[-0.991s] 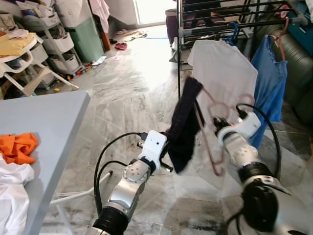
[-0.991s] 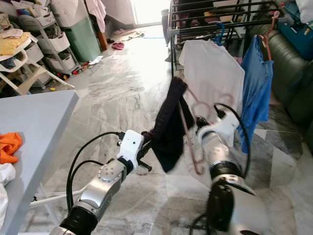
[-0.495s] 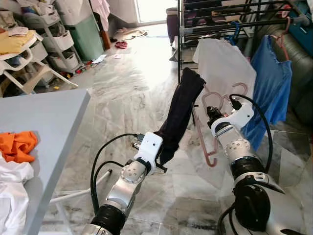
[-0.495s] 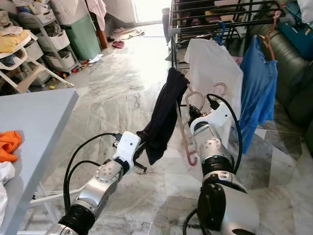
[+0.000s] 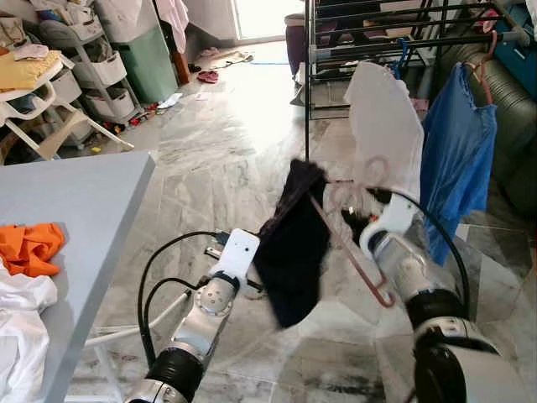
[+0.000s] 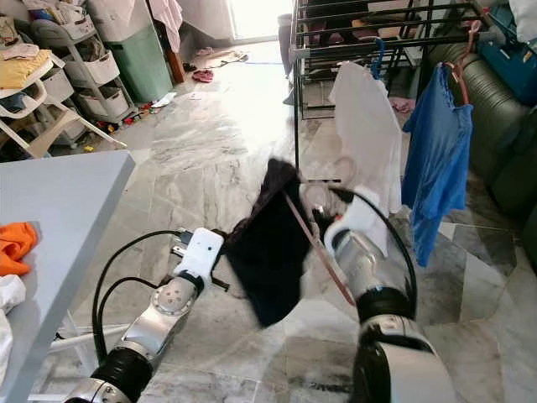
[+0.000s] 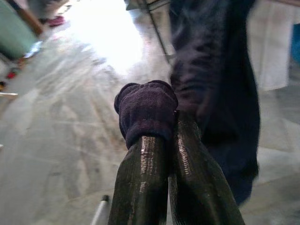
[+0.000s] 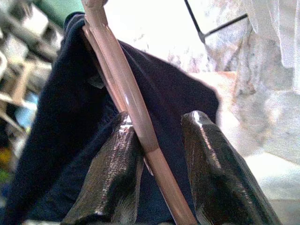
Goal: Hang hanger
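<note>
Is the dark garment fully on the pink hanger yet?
No. The dark garment drapes over one arm of the pink hanger; left gripper pinches its edge.

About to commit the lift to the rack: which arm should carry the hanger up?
Right, probably. The right gripper brackets the pink plastic hanger and sits nearer the black metal drying rack. The left gripper only pinches the dark navy garment.

A pink hanger (image 5: 352,252) is held tilted in mid-air before the drying rack (image 5: 369,38), with a dark navy garment (image 5: 294,252) draped over one end.
</note>
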Robot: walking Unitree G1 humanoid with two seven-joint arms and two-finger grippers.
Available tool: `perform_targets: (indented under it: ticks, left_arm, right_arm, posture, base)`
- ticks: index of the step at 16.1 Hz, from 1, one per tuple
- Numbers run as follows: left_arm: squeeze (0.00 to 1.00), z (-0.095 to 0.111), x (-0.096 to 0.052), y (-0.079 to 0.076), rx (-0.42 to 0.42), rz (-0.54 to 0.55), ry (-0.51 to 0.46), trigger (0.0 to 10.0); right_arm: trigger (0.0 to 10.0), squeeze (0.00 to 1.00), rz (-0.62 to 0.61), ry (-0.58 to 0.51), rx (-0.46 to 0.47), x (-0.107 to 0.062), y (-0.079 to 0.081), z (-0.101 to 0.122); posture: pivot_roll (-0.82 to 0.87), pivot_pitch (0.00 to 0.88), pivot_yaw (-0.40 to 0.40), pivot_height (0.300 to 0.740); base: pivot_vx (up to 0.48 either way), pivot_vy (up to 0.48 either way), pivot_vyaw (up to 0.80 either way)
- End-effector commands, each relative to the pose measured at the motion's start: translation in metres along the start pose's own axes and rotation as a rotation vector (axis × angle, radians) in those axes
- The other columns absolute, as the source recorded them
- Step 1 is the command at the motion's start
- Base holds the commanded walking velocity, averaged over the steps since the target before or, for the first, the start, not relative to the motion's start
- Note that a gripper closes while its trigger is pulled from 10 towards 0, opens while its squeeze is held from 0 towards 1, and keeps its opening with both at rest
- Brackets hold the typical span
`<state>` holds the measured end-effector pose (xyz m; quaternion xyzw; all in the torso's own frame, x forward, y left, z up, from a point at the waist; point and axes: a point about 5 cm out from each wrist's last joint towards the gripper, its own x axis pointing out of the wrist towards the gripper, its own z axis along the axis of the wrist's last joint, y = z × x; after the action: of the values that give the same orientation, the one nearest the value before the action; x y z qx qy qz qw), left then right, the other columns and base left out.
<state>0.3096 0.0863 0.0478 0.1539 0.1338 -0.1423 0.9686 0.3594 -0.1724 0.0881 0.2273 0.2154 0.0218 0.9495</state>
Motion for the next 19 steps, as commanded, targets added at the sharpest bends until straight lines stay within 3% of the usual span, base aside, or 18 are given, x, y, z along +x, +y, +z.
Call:
perform_targets:
  ticks: [1, 3, 7, 8, 9, 10, 12, 14, 15, 16, 19]
  left_arm:
    - [0.00, -0.001, 0.001, 0.013, 0.024, 0.053, -0.001, 10.0]
    - [0.00, 0.008, 0.002, 0.020, 0.020, 0.072, -0.038, 10.0]
    - [0.00, 0.017, 0.003, 0.019, 0.030, 0.069, -0.088, 10.0]
    - [0.00, 0.026, 0.003, 0.018, 0.031, 0.069, -0.142, 10.0]
    - [0.00, 0.029, 0.003, 0.017, 0.027, 0.068, -0.157, 10.0]
    - [0.00, 0.042, 0.000, 0.014, 0.006, 0.053, -0.235, 10.0]
    - [0.00, 0.051, -0.003, 0.013, -0.025, 0.047, -0.283, 10.0]
    - [0.00, 0.055, -0.003, 0.011, -0.023, 0.050, -0.300, 10.0]
    - [0.00, 0.057, -0.003, 0.010, -0.031, 0.050, -0.311, 10.0]
    - [0.00, 0.060, -0.003, 0.010, -0.036, 0.047, -0.322, 10.0]
    - [0.00, 0.083, -0.014, 0.000, -0.110, -0.068, -0.438, 10.0]
  right_arm:
    - [10.0, 0.00, 0.034, -0.017, -0.042, 0.000, 0.007, 0.007]
    - [10.0, 0.00, -0.004, 0.054, -0.061, -0.005, -0.010, -0.011]
    - [10.0, 0.00, -0.014, 0.140, -0.121, -0.011, -0.024, -0.031]
    - [10.0, 0.00, -0.028, 0.200, -0.169, -0.016, -0.034, -0.045]
    - [10.0, 0.00, -0.031, 0.213, -0.179, -0.017, -0.036, -0.048]
    - [10.0, 0.00, -0.074, 0.265, -0.165, -0.020, -0.047, -0.060]
    - [10.0, 0.00, -0.003, 0.300, -0.169, -0.021, -0.040, -0.068]
    - [10.0, 0.00, 0.117, 0.350, -0.269, -0.022, -0.026, -0.080]
    - [10.0, 0.00, 0.118, 0.363, -0.282, -0.023, -0.026, -0.084]
    - [10.0, 0.00, 0.105, 0.373, -0.284, -0.024, -0.029, -0.087]
    - [10.0, 0.00, -0.057, 0.337, -0.131, -0.023, -0.049, -0.084]
  posture:
    - [-0.12, 0.000, 0.106, 0.740]
    - [-0.12, 0.000, 0.107, 0.740]
    - [-0.13, 0.000, 0.106, 0.740]
    - [-0.13, 0.000, 0.105, 0.740]
    - [-0.13, 0.000, 0.105, 0.740]
    - [-0.13, 0.000, 0.105, 0.740]
    - [-0.12, 0.000, 0.105, 0.740]
    - [-0.12, 0.000, 0.103, 0.740]
    - [-0.12, 0.000, 0.103, 0.740]
    - [-0.12, 0.000, 0.102, 0.740]
    - [-0.11, 0.000, 0.106, 0.740]
  base:
    - [0.000, 0.000, 0.00]
    - [0.000, 0.000, 0.00]
    - [0.000, 0.000, 0.00]
    - [0.000, 0.000, 0.00]
    - [0.000, 0.000, 0.00]
    - [0.000, 0.000, 0.00]
    - [0.000, 0.000, 0.00]
    - [0.000, 0.000, 0.00]
    - [0.000, 0.000, 0.00]
    - [0.000, 0.000, 0.00]
    - [0.000, 0.000, 0.00]
